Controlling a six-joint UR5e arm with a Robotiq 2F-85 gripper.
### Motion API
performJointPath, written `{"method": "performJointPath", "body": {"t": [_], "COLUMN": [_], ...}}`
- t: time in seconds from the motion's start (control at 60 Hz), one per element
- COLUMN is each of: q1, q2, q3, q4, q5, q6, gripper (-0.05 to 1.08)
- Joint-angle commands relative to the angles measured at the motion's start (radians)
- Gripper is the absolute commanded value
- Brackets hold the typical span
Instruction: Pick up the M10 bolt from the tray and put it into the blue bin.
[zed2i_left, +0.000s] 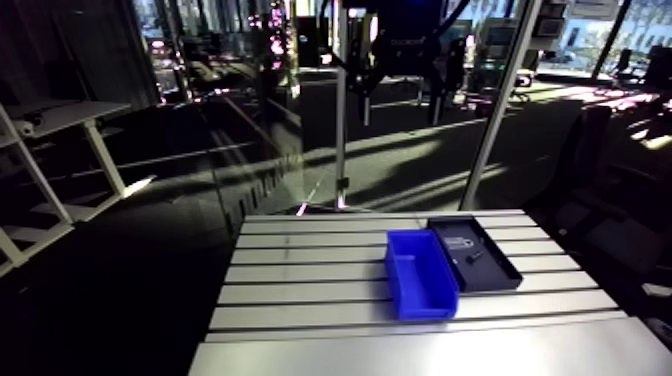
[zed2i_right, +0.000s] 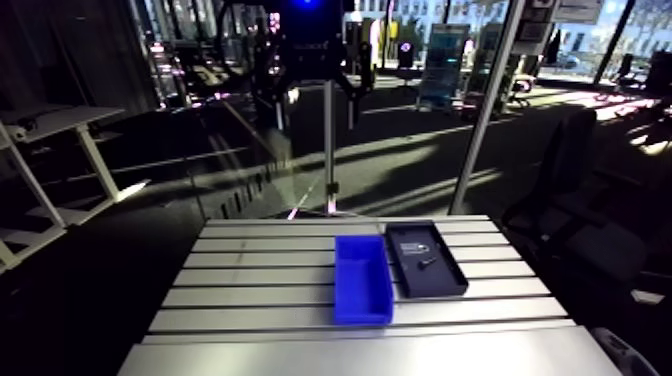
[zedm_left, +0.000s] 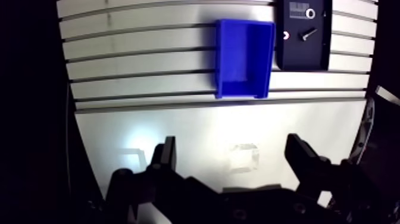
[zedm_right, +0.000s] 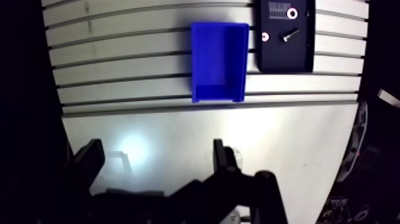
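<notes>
A blue bin (zedm_left: 243, 56) stands open and empty on the slotted table (zedm_left: 143, 53). Right beside it lies a flat black tray (zedm_left: 303, 56). A small silver bolt (zedm_left: 308, 34) lies tilted in the tray, with a ring-shaped part (zedm_left: 309, 12) and another small round part (zedm_left: 286, 36) near it. In the arm view the bin (zed2i_left: 420, 272) and tray (zed2i_left: 485, 275) sit at the table's right half, the bolt (zed2i_left: 473, 257) showing as a dark speck. My gripper (zedm_left: 232, 146) is open, high above the smooth front strip of the table, well short of the bin, with nothing between its fingers (zedm_left: 168, 149).
A smooth metal plate (zedm_left: 202, 137) forms the table's near part, with a bright glare spot on it. A thin upright pole (zed2i_left: 341, 120) rises behind the table's far edge. The table's left half (zed2i_left: 300, 270) carries nothing.
</notes>
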Motion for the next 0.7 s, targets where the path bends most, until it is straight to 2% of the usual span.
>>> {"method": "performJointPath", "body": {"t": [0.017, 0.7], "q1": [0.005, 0.005], "q2": [0.029, 0.029], "q3": [-0.086, -0.086], "q4": [-0.071, -0.071], "q5": [0.018, 0.018], "q6": [0.141, 0.141], "gripper": [0.01, 0.01]}}
